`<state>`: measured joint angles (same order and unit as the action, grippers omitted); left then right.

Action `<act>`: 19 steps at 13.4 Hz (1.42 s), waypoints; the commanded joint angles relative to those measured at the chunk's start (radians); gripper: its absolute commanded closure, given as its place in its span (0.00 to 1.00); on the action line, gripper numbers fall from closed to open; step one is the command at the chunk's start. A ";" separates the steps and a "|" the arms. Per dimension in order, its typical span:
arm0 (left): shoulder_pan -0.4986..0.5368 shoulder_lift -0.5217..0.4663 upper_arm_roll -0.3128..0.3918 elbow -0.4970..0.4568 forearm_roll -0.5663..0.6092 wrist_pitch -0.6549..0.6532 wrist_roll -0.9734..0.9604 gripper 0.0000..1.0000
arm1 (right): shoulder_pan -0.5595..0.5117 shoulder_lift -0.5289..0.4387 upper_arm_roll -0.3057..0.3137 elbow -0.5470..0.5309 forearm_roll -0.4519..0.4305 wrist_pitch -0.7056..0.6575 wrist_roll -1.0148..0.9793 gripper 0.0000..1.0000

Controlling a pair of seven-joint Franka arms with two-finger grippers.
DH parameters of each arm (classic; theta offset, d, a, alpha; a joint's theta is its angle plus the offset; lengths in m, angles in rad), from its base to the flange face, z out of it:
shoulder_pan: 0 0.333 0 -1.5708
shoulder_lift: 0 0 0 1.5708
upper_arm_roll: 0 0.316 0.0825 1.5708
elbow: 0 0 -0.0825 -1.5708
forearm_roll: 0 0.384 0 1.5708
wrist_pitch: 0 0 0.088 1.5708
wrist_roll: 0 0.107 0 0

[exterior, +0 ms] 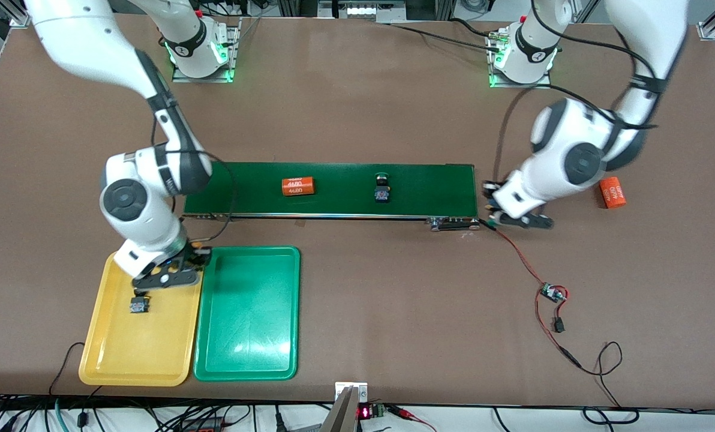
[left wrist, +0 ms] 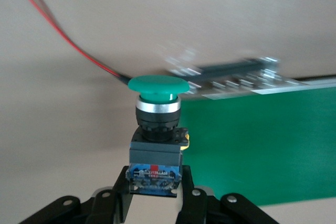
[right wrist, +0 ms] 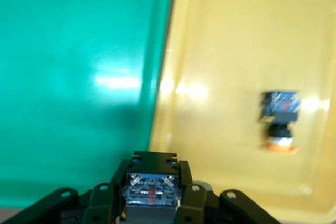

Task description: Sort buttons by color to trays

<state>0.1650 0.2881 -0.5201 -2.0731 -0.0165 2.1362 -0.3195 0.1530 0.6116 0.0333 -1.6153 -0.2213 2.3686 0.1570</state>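
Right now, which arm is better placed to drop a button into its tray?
Right. The right gripper holds a button over the yellow tray; the left gripper grips a green button near the conveyor's end.

Front view: right gripper [exterior: 167, 277] and wrist hide its held button, cap colour can't tell. Yellow tray [exterior: 102, 360] corner at 1 o'clock covered by same wrist. Left gripper [exterior: 516, 217] load hidden too. Belt button [exterior: 382, 186] cap too small to tell.
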 commanded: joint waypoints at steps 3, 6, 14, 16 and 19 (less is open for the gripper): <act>-0.031 -0.047 -0.058 -0.073 -0.026 0.004 -0.165 1.00 | -0.067 0.108 0.013 0.087 -0.018 0.064 -0.103 0.93; -0.039 -0.043 -0.060 -0.099 -0.028 0.036 -0.167 1.00 | -0.096 0.145 0.013 0.087 -0.020 0.108 -0.126 0.86; -0.102 0.023 -0.058 -0.096 -0.030 0.136 -0.167 0.76 | -0.073 0.036 0.013 -0.009 -0.003 0.116 -0.122 0.00; -0.099 0.023 -0.058 -0.093 -0.030 0.134 -0.156 0.00 | -0.070 -0.056 0.014 -0.084 0.000 0.065 -0.119 0.00; -0.075 -0.056 -0.058 -0.079 -0.030 0.123 -0.154 0.00 | -0.050 -0.183 0.017 -0.086 0.143 -0.170 -0.086 0.00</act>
<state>0.0734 0.3082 -0.5797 -2.1574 -0.0198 2.2753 -0.4865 0.0875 0.5490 0.0450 -1.6371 -0.1491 2.2911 0.0533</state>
